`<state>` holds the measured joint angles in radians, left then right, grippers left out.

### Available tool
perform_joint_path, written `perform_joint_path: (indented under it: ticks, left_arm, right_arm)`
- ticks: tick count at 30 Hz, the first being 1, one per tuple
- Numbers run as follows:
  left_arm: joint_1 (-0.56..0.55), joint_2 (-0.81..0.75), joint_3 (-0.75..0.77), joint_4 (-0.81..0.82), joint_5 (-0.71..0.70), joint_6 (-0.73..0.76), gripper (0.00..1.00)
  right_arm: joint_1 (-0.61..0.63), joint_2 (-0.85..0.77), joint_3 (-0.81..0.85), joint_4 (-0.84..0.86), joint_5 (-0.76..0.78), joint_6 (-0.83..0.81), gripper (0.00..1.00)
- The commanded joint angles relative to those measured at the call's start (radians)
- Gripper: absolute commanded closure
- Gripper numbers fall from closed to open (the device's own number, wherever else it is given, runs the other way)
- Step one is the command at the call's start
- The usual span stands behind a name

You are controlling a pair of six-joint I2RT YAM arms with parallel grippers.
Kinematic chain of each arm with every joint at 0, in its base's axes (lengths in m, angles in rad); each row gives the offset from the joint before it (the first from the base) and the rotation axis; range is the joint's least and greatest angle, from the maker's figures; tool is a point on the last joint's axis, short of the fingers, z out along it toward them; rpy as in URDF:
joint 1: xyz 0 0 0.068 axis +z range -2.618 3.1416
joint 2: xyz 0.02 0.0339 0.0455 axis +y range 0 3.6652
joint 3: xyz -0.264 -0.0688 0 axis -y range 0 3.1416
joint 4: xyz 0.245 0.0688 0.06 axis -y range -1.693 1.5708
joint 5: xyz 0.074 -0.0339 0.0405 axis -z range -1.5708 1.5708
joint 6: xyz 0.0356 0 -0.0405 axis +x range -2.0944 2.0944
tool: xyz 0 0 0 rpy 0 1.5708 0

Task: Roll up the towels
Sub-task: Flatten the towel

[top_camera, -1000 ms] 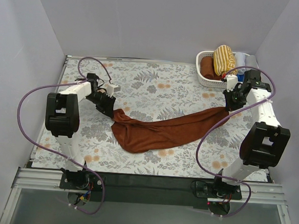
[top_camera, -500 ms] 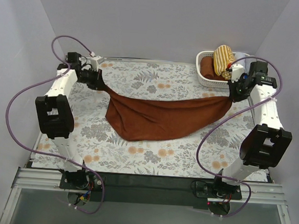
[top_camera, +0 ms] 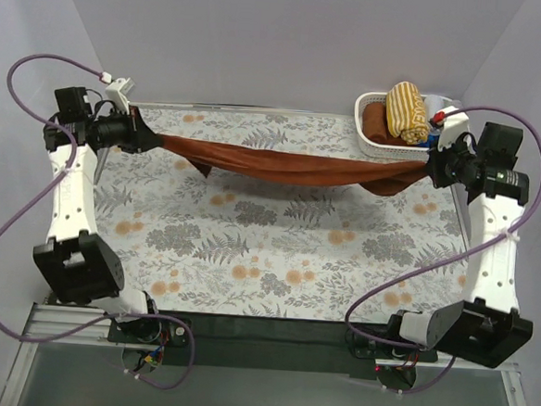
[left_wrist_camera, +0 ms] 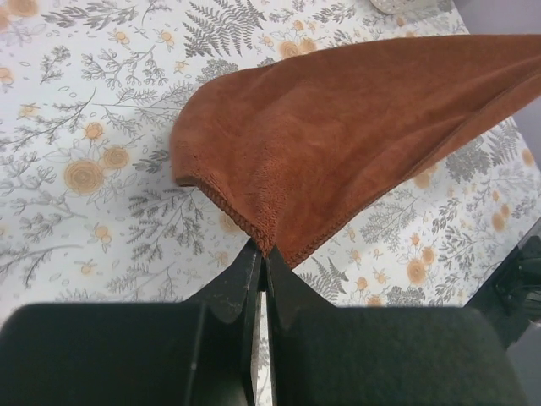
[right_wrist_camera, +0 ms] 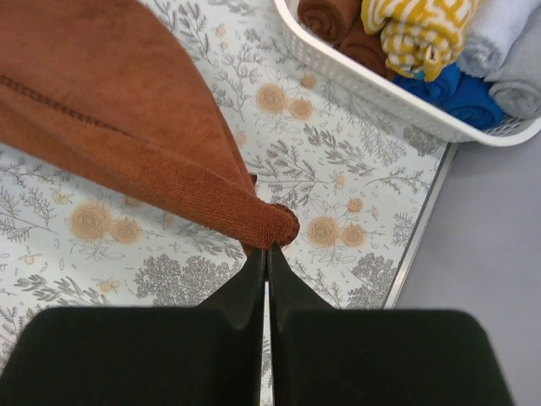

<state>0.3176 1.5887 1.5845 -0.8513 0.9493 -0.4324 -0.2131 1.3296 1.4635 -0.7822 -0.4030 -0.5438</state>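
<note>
The long rust-brown towel (top_camera: 282, 165) hung stretched in the air above the floral table (top_camera: 276, 259). The right end effector (top_camera: 428, 166), just in front of the white basket (top_camera: 362, 121), was clamped on one end. The left end effector (top_camera: 143, 136), well left of the basket, pinched the opposite corner. The striped yellow towel (top_camera: 406, 110) lay rolled inside the basket.

towel (top_camera: 282, 165): spans left gripper (top_camera: 143, 135) to right gripper (top_camera: 428, 165) | basket (top_camera: 361, 115): far-right corner
</note>
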Motion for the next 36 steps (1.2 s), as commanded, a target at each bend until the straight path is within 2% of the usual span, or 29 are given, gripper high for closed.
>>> perform_joint_path:
  ticks: [1,8,12,17,20,23,28,30,31,32,34,35,36]
  left_arm:
    - [0.006,-0.223,-0.075,-0.034,-0.098,0.003,1.00]
    - [0.015,-0.424,-0.144,-0.130,-0.214,0.020,1.00]
    - [0.014,-0.450,-0.164,-0.111,-0.239,-0.061,1.00]
    - [0.015,-0.385,-0.182,0.012,-0.409,-0.178,1.00]
    - [0.015,-0.306,-0.244,0.206,-0.419,-0.242,1.00]
    - [0.008,-0.164,-0.265,0.305,-0.415,-0.290,1.00]
    - [-0.034,0.172,-0.157,0.402,-0.402,-0.319,1.00]
    - [-0.049,0.235,-0.133,0.484,-0.411,-0.322,0.98]
    - [-0.054,0.269,-0.104,0.507,-0.409,-0.330,0.93]
    - [-0.052,0.327,-0.083,0.526,-0.406,-0.336,0.84]
    - [-0.052,0.388,-0.022,0.525,-0.420,-0.325,0.69]
    - [-0.054,0.425,0.026,0.512,-0.423,-0.310,0.53]
    - [-0.052,0.428,0.047,0.477,-0.425,-0.290,0.50]
  right_arm:
    - [-0.009,-0.169,-0.090,0.043,-0.048,-0.025,0.99]
    - [-0.009,-0.420,-0.201,0.060,0.024,-0.031,0.99]
    - [-0.009,-0.431,-0.210,0.063,0.038,-0.035,0.99]
    - [-0.009,-0.290,-0.255,0.139,0.056,0.005,0.99]
    - [0.027,-0.170,-0.310,0.273,0.091,0.031,0.99]
    - [0.096,-0.008,-0.299,0.333,0.142,0.065,0.99]
    - [0.173,0.302,-0.165,0.423,0.202,0.152,0.99]
    - [0.182,0.400,-0.050,0.426,0.233,0.180,0.99]
    - [0.185,0.495,-0.004,0.413,0.242,0.194,0.95]
    - [0.187,0.541,0.108,0.362,0.256,0.214,0.89]
    - [0.185,0.638,0.210,0.307,0.274,0.225,0.71]
    - [0.184,0.651,0.245,0.260,0.289,0.223,0.58]
    - [0.182,0.651,0.268,0.247,0.294,0.219,0.50]
